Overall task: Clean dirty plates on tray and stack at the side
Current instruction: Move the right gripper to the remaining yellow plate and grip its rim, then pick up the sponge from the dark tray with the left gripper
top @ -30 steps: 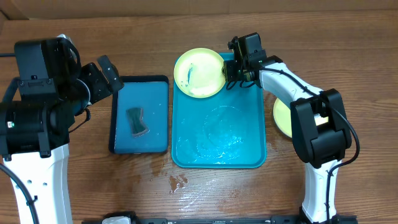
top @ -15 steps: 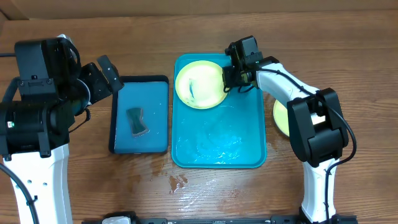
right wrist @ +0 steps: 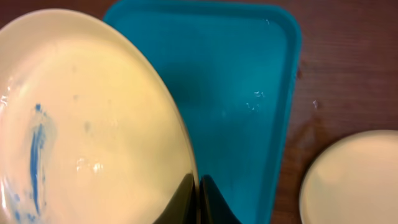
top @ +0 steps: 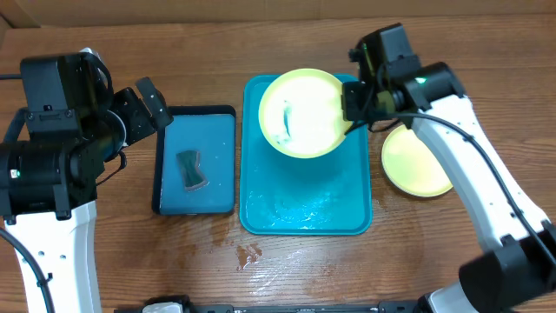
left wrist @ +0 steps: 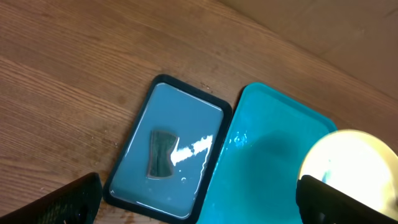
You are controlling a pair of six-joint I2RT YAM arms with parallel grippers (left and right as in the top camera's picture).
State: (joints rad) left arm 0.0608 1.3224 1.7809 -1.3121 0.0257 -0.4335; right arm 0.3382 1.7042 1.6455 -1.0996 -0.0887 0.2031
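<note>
Noted right claw (top: 354,102) clamped on rim of blue-smeared yellow-green plate (top: 304,113), held above far end of teal tray (top: 304,213), probably to free its face for wiping; left claw (top: 149,103) gaping, empty, by left edge of tabletop (top: 330,269); second plate (top: 417,161) resting right of tray.

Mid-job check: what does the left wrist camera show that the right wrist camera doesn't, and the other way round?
Left wrist only: the small dark-rimmed tray with a dark pad lying in it. Right wrist only: the right hand shut on the yellow-green plate at its rim, the blue smear on it, and a second plate beside the teal tray. Both: the teal tray and that yellow-green plate.
</note>
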